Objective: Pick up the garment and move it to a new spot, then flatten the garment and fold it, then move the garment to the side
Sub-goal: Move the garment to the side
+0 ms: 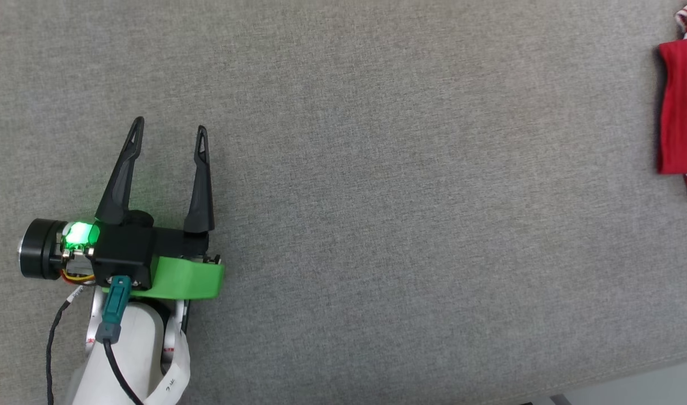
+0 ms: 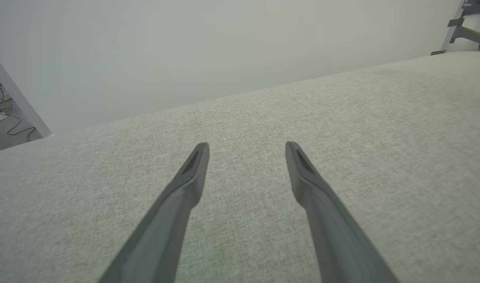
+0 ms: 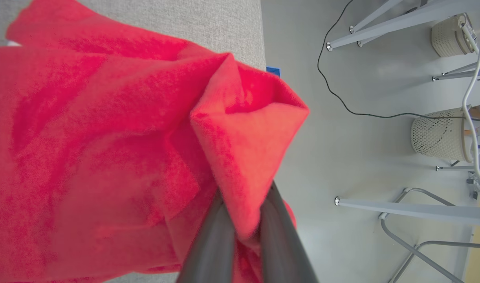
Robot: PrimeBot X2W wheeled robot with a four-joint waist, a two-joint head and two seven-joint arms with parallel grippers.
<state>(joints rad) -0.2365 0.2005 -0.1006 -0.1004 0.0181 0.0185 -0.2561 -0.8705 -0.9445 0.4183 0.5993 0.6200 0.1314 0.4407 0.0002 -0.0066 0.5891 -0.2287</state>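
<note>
grey woven worktop [image 1: 377,197]; garment [image 1: 679,112] at its 3 o'clock edge. left pincer [image 1: 170,124] released, right pincer [image 3: 244,210] clenched on garment. pale floor [image 3: 314,165], mesh baskets [image 3: 440,133] beyond.

Here's the left gripper [image 1: 170,125]: two long black fingers [image 1: 118,180] tapering to points, each with a narrow triangular slot near the tip. They spring from a boxy black housing [image 1: 124,250]. Beside that sits a black cylinder [image 1: 37,247] with a silvery end cap, and a bright green light [image 1: 78,233] glows between the two. Thin orange and yellow wires [image 1: 76,275] peek out underneath. A vivid green plastic band [image 1: 186,281] wraps the wrist. A teal plug [image 1: 113,309] sits in the housing and feeds a black cable [image 1: 121,377] along the rounded white forearm [image 1: 138,343]. Silvery brackets with red print sit alongside. Over on the right gripper [image 3: 244,232], the dark grey fingers [image 3: 210,251] look smooth and matte.
</note>
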